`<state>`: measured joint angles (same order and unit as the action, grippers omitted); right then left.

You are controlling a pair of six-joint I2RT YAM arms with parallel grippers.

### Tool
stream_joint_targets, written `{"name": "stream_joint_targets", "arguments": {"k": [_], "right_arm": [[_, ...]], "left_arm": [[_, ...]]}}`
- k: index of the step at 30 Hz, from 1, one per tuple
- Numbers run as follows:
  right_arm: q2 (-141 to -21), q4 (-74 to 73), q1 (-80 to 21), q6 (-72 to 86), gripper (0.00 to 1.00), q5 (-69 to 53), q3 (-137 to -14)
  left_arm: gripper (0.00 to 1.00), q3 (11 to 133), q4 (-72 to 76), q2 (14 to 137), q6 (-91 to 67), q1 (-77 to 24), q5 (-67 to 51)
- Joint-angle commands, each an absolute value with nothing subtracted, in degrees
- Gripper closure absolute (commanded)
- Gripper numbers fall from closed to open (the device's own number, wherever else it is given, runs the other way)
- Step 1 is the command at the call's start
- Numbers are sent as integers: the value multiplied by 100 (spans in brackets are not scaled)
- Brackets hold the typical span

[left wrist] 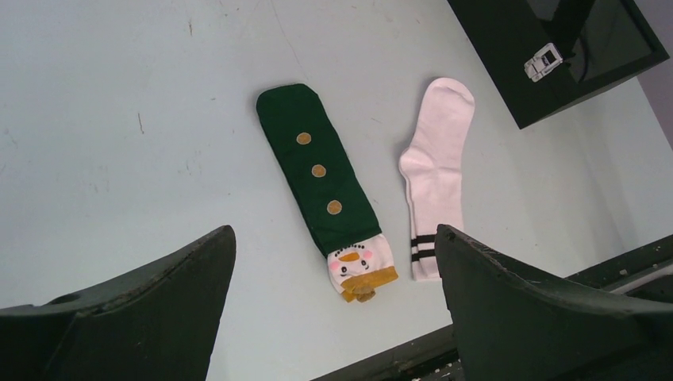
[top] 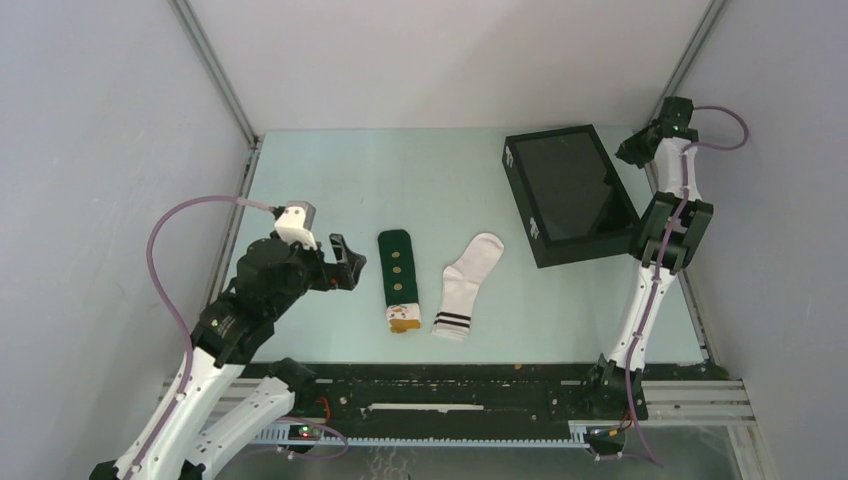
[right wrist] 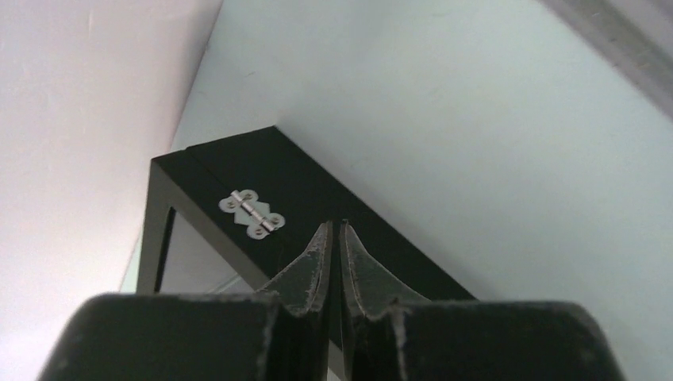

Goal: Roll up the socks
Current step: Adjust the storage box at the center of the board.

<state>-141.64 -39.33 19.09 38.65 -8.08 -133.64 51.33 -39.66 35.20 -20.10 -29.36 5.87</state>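
While the white sock [top: 470, 284] is laid flat on the table [top: 330, 180] just left of the black box [top: 570, 195], the green sock [top: 397, 278] is laid alongside, farther from the box. Farther left again, the left gripper [top: 347, 262] is spread wide, grasping nothing. The right gripper [right wrist: 334, 230] is pinched together at the box's hinged edge.

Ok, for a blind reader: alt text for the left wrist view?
A dark green sock and a white sock with black cuff stripes lie flat, side by side, on a table. Open jaws frame the bottom; a black box sits upper right.
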Motion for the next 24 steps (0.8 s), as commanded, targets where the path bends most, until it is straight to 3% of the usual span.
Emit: {"name": "stream_joint_targets", "arguments": {"k": [1,15,24], "right_arm": [[-14306,-3606,1852,4268,89,-1452,-13701],[-14596,-3446,1384,4263,98,-2073,-13821],[-14720,-3394,974,3980,97,-2724,-14002]], "left_arm": [[0,5176,-3824,3575,-2135,-2962,644],[0,5194,-3874,3379,-2111,-2962,688],[0,5164,-3950,3203,-2066,-2962,760]]}}
